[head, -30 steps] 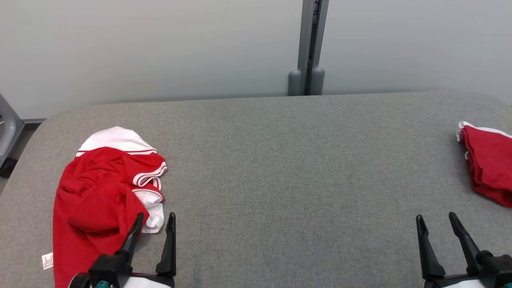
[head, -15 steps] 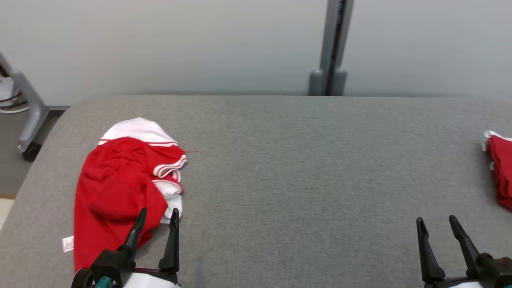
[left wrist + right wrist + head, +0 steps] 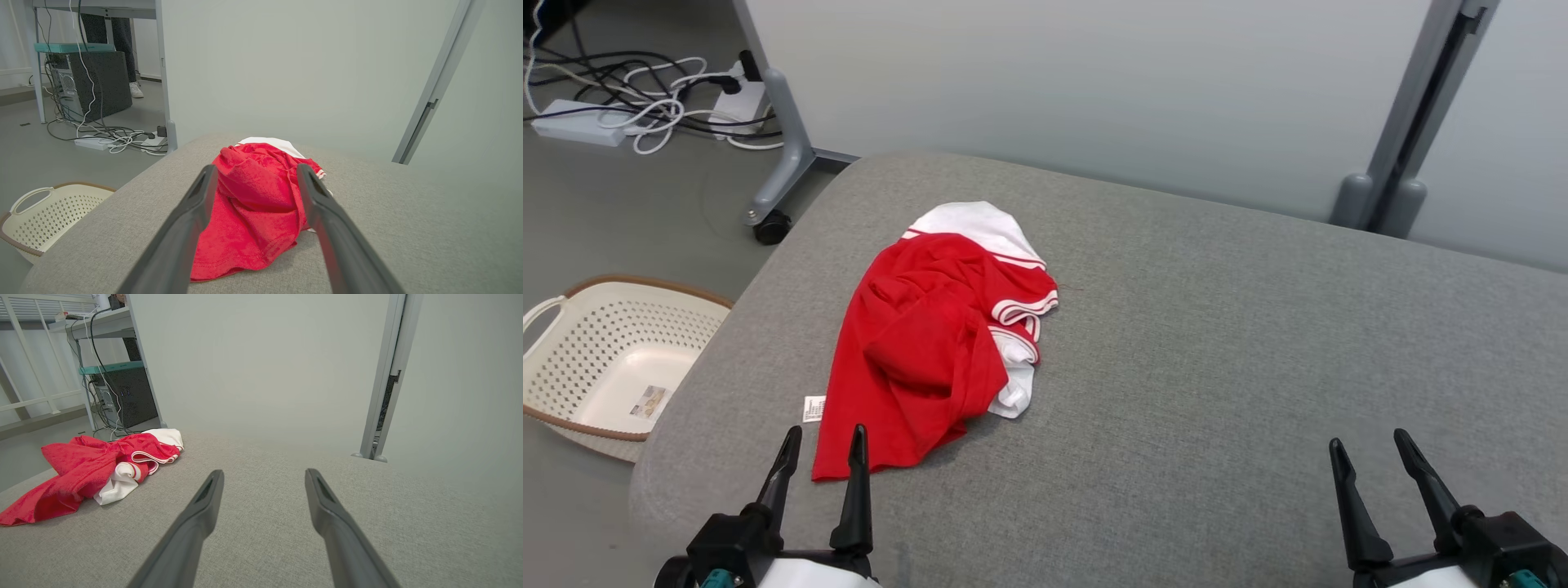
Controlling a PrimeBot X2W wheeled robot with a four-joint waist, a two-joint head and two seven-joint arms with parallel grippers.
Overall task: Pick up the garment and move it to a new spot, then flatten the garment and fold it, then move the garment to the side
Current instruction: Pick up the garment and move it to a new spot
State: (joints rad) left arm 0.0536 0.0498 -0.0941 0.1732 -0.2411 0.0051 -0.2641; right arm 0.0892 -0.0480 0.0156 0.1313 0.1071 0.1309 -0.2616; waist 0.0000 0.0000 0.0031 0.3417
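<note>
One garment (image 3: 931,343), one cream basket (image 3: 572,351), one grey table (image 3: 1217,343) and two hands: left hand (image 3: 824,433), right hand (image 3: 1367,441).

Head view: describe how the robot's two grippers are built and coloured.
The left gripper and right gripper match. Each has two long, slim black fingers tapering to points. The fingers are set in a black block with a small teal fitting, on a white forearm shell. The left wrist view shows a slot near each fingertip.

Pale partition wall (image 3: 1094,90), grey floor (image 3: 621,220), tangled cables (image 3: 658,102), cream basket (image 3: 613,322)
</note>
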